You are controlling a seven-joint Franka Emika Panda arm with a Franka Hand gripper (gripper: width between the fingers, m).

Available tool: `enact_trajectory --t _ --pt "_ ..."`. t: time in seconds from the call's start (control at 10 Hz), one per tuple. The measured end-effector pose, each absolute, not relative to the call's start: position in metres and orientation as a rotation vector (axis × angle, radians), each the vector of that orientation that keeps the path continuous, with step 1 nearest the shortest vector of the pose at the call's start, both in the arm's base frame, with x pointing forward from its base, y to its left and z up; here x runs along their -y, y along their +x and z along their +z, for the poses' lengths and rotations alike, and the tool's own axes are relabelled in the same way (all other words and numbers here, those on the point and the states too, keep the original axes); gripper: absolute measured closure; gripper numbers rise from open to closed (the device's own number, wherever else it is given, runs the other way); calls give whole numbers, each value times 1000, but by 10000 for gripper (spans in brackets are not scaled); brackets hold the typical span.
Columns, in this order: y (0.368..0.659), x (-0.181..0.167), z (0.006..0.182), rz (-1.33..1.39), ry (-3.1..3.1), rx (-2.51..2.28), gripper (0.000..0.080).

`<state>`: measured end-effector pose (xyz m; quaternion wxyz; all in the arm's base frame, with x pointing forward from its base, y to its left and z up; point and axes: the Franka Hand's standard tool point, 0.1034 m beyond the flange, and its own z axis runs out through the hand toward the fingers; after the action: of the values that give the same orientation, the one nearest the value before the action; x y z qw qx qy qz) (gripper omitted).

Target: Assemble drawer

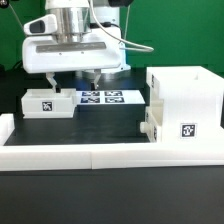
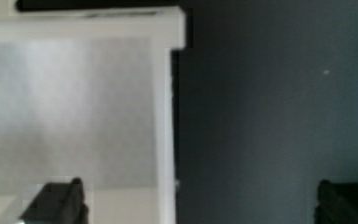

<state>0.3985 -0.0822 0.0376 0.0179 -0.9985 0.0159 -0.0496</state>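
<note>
1. Exterior view, arm: I see the arm [image 1: 75, 25] standing over the dark worktop [image 1: 110, 125]. Its claw [image 1: 72, 80] points straight down, the two fingers [image 1: 50, 78] spread wide with nothing between them.
2. Exterior view, drawer [image 1: 190, 85]: it lies in separate white parts. One shallow tray [image 1: 47, 102] sits on the exterior view's left, under the claw, with the tray tag [image 1: 45, 103] on its near face. One finger hangs just above this tray. The other hangs above bare worktop near the marker board [image 1: 105, 97], which lies flat just beside the tray.
3. Exterior view, housing [image 1: 185, 100]: the tall box stands upright on the exterior view's right, well apart from the claw. The housing tag [image 1: 187, 128] shows low on its near face.
4. Exterior view, second tray [image 1: 152, 122]: a smaller white part rests against the housing's lower side, toward the middle of the worktop. I cannot tell whether it is slid in or only touching.
5. Exterior view, border wall [image 1: 70, 152]: a low white wall runs along the near edge of the worktop.
6. Wrist view, claw [image 2: 201, 205]: the two dark fingertips [image 2: 55, 200] stand far apart and grip nothing. One is over the white tray [image 2: 78, 110], the other over bare worktop [image 2: 274, 110]. The tray's straight edge runs between them, nearer the first fingertip. The picture is blurred, so I cannot tell whether that fingertip touches the tray.
</note>
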Motion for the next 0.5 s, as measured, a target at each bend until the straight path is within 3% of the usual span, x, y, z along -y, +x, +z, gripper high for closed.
enact_trajectory --t 0.5 --pt "385 86 6 -163 -3116 13 151"
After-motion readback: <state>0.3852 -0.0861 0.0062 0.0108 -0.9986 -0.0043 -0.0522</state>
